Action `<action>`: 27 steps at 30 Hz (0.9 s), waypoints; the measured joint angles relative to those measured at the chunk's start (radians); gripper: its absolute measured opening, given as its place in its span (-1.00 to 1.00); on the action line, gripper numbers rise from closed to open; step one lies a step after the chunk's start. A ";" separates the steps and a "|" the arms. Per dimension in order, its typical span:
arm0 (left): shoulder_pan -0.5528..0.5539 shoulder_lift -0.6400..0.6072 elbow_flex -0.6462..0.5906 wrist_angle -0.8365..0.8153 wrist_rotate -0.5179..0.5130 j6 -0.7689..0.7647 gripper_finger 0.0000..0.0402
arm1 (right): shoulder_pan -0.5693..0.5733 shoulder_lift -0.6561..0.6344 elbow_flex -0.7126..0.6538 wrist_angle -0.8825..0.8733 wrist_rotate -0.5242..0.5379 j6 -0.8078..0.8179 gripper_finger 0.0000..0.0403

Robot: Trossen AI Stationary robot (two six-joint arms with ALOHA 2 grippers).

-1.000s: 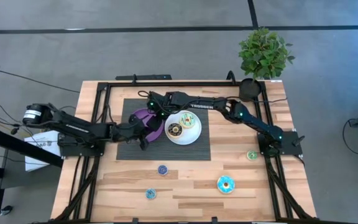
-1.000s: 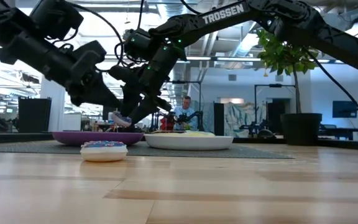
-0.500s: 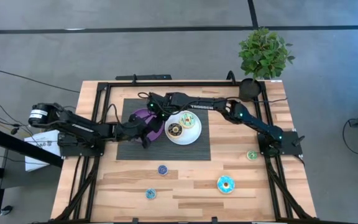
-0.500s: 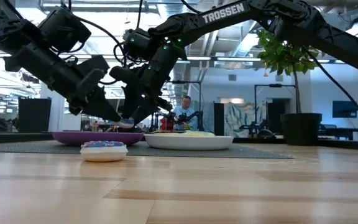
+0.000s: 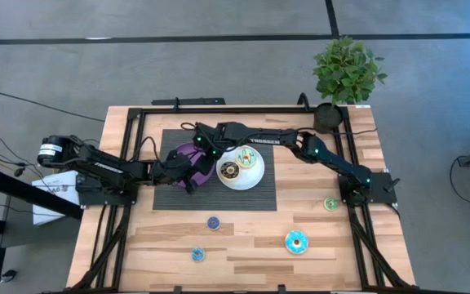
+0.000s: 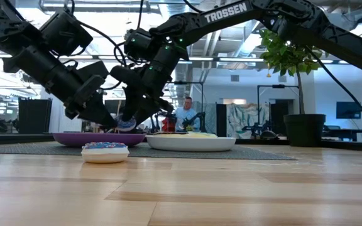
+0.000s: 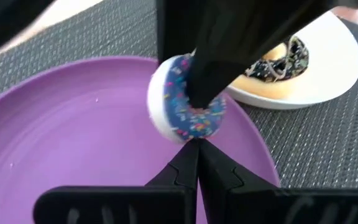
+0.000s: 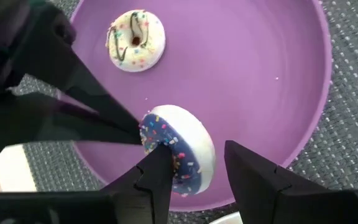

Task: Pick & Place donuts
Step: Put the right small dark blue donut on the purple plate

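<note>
Round blue-iced donut (image 8: 178,154) with sprinkles (white underneath), pinched on edge by right end effector (image 8: 194,177), above smooth purple plate (image 8: 253,68), left end effector (image 7: 197,168) closed tight beside it

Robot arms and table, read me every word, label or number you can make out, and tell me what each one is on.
"TROSSEN": white letters on the upper link of the right arm, clear in the low view.
The same white lettering shows on that arm in the high view, too small to read.
A white sheet beside the table under the left arm carries dark print, too small to read.
No readable text on the plates, donuts or mat.
</note>
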 joint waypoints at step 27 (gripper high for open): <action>0.000 -0.004 0.000 0.021 0.076 -0.049 -1.00 | 0.008 0.000 0.000 -0.011 0.064 -0.092 -0.35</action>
